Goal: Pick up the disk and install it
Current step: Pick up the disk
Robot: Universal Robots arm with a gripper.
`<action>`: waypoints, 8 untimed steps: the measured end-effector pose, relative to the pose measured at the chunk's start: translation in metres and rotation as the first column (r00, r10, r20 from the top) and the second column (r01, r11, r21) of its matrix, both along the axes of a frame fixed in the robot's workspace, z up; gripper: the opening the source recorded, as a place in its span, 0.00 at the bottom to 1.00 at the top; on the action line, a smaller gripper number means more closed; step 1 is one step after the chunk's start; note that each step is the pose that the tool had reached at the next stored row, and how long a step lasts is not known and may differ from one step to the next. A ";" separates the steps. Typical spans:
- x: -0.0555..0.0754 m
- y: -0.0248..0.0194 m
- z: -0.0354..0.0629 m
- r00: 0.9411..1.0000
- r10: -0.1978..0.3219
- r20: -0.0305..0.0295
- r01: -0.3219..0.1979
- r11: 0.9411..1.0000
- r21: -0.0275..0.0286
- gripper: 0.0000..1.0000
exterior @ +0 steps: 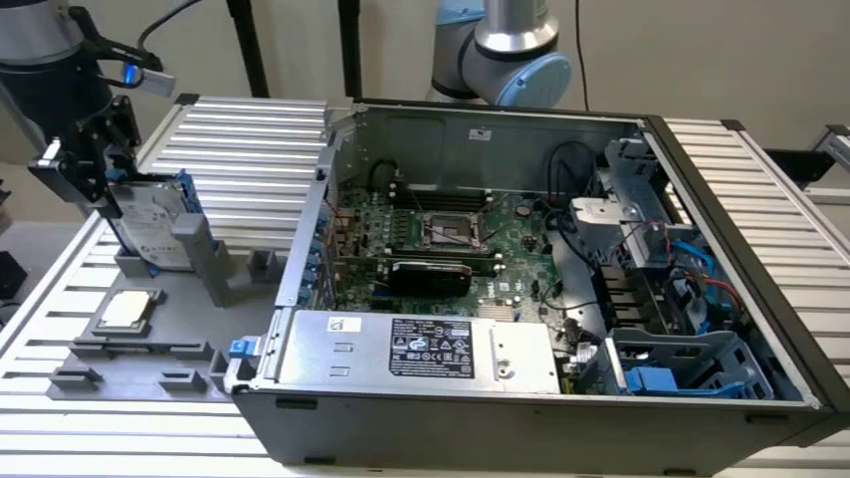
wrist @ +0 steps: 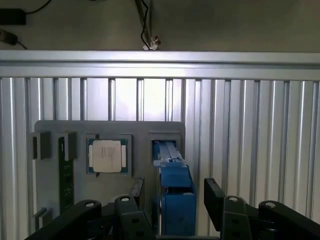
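Observation:
The disk (exterior: 149,227), a silver-grey drive with a white label in a blue carrier, stands on edge in a slot of the grey fixture (exterior: 146,344) at the exterior view's left. My gripper (exterior: 114,187) is down over its upper end. In the wrist view the disk's blue carrier edge (wrist: 176,187) runs between the two black fingers (wrist: 214,196). A narrow gap shows on each side of it, so my gripper (wrist: 175,196) is open and straddles the disk without clamping it.
A square silver CPU chip (exterior: 126,309) (wrist: 106,156) lies on the fixture beside the disk, and a green memory stick (wrist: 62,175) stands further along. The open computer case (exterior: 531,249) has a drive cage with blue caddies (exterior: 684,363) at its front right corner.

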State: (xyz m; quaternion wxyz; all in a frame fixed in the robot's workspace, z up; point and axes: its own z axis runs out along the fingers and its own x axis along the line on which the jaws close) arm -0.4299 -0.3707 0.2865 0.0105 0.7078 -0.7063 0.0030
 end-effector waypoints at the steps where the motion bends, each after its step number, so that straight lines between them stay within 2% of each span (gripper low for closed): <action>1: 0.000 0.0000 0.0000 1.000 0.000 0.000 0.000 1.000 0.000 1.00; 6: 0.000 0.0001 0.0001 1.000 0.001 0.000 -0.001 1.000 0.000 1.00; 7: 0.000 0.0001 0.0002 1.000 0.001 0.000 -0.001 1.000 0.000 0.00; 8: 0.000 0.0001 0.0003 1.000 0.001 0.000 -0.001 1.000 0.000 0.00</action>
